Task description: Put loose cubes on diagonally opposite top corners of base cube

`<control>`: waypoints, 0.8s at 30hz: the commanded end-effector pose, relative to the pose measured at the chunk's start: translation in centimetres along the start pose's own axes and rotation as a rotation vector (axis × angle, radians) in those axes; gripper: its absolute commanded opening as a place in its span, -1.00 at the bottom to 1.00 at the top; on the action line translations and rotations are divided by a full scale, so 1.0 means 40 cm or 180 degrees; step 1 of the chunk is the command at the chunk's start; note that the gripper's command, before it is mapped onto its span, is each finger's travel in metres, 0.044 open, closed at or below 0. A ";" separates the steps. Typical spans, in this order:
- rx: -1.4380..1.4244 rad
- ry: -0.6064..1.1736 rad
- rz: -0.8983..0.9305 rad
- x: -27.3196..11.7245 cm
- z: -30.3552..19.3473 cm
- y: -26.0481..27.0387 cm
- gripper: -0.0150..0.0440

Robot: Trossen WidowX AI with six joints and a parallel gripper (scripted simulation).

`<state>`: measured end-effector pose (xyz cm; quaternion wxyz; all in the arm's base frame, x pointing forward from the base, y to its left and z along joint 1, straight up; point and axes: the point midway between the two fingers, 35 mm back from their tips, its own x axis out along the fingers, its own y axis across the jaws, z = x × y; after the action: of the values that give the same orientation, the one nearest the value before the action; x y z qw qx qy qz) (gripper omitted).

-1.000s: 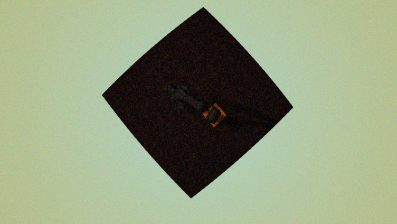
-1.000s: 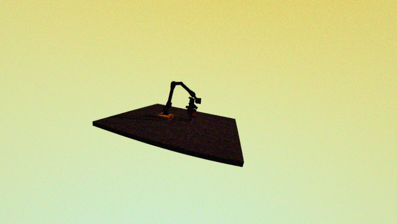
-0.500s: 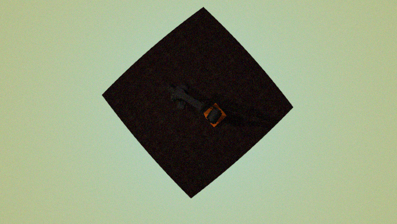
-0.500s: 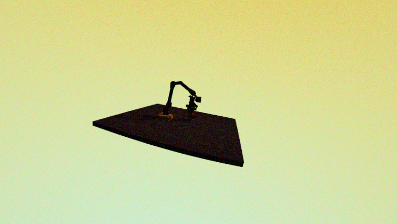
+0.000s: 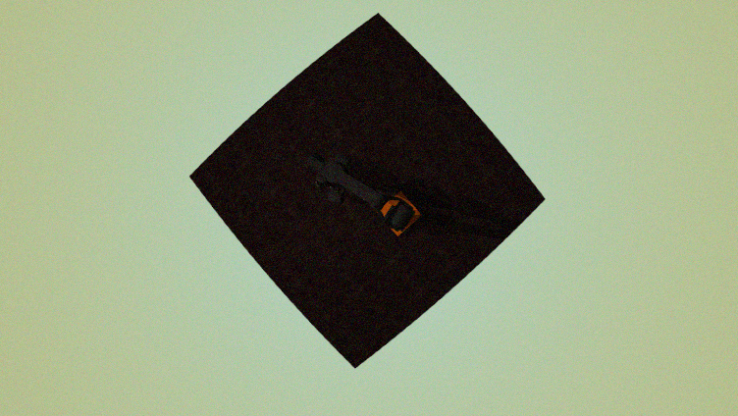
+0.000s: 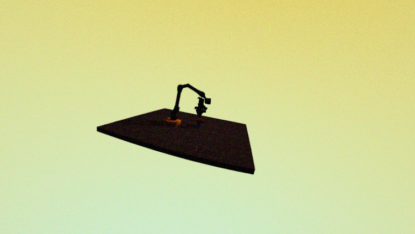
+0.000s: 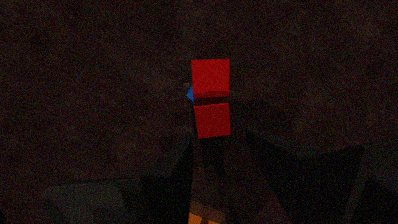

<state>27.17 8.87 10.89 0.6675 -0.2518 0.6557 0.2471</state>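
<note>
Two red cubes sit over the blue base cube. In the wrist view, the upper red cube and the lower red cube stand in line with a narrow dark gap between them. Only a small blue corner shows at their left. In the exterior view the red cubes merge into one patch. My gripper points down just above them, open and empty, with its dark fingertips apart. Whether the cubes are exactly level is too small to tell. The top view shows no cubes; the arm hides them.
The dark square table carries the arm's orange base, close to the cubes. The arm reaches from it over the stack. Its shadow darkens part of the table.
</note>
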 end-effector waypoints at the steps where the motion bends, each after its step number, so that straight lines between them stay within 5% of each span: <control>1: 0.0000 -0.0004 -0.0002 -0.017 0.000 0.000 0.20; 8: 0.0000 -0.0004 -0.0002 -0.042 0.000 0.000 0.20; 16: 0.0000 -0.0005 -0.0002 -0.065 0.000 0.000 0.86; 24: -0.0006 -0.0012 0.0012 -0.065 0.095 0.176 0.86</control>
<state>26.50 13.38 13.44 0.6720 -0.2444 0.6553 0.2434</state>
